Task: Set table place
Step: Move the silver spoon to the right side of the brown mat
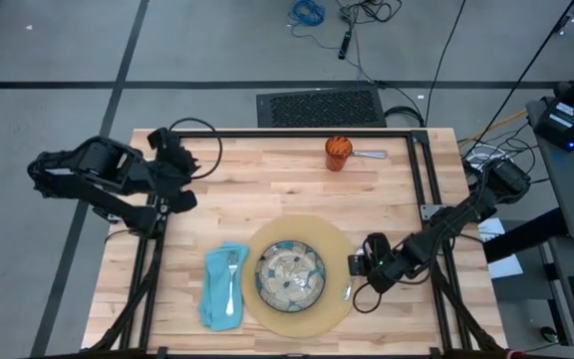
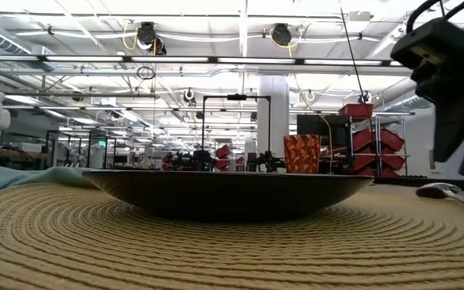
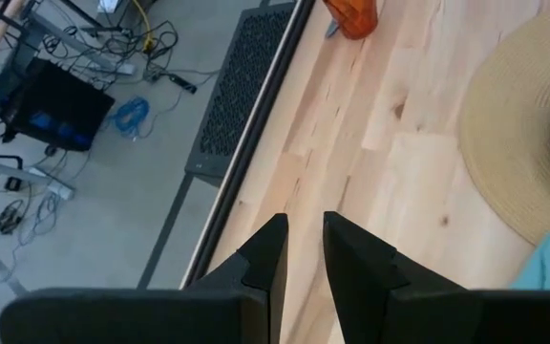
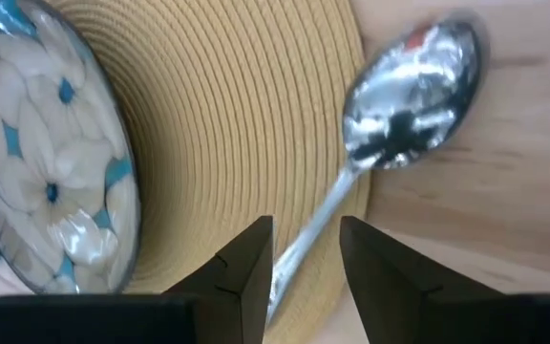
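A round tan placemat (image 1: pixel 339 249) lies near the table's front edge. On it sits a flower-patterned bowl (image 1: pixel 290 274). A teal napkin (image 1: pixel 217 294) with a fork (image 1: pixel 230 274) on it lies against the mat's left side. A silver spoon (image 4: pixel 413 91) rests with its handle (image 4: pixel 304 244) on the mat's right rim and its bowl on the wood. My right gripper (image 4: pixel 306 263) hangs open just above that handle, one finger on either side. My left gripper (image 3: pixel 304 253) hovers high over the table's far left part, its fingers slightly apart with nothing between them.
An orange cup (image 1: pixel 338 153) stands at the far edge, right of the middle, with a silver piece of cutlery (image 1: pixel 370 155) lying beside it. Bare wood (image 1: pixel 257 189) stretches between the cup and the placemat. A black frame (image 1: pixel 429 189) runs along the table's right side.
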Robot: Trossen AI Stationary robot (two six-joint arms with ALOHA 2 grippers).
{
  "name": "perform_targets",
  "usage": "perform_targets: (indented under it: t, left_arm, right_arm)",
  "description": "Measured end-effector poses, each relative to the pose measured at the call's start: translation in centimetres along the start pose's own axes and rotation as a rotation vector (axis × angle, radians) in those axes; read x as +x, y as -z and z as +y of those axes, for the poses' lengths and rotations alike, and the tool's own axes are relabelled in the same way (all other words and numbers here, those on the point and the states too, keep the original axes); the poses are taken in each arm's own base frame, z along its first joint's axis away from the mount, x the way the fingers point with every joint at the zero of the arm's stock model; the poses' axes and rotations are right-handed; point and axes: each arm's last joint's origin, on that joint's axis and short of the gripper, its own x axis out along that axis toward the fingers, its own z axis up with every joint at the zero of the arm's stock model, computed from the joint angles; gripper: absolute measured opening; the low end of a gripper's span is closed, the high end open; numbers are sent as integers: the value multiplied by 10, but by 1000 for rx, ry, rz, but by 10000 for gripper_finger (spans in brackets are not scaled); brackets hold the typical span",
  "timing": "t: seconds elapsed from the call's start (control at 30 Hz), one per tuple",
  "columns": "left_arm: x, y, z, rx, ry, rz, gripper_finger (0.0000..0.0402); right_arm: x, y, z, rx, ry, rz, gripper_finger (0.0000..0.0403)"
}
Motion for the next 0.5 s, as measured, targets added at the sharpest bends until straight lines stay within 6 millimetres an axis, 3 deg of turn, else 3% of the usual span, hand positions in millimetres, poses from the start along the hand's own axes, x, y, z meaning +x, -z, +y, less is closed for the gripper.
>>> perform_targets:
  t: [0.5]
  left_arm:
    - [-3,3,3,-23,16,-8,56]
  right_arm:
    - [9,0,-1,2,50,24,116]
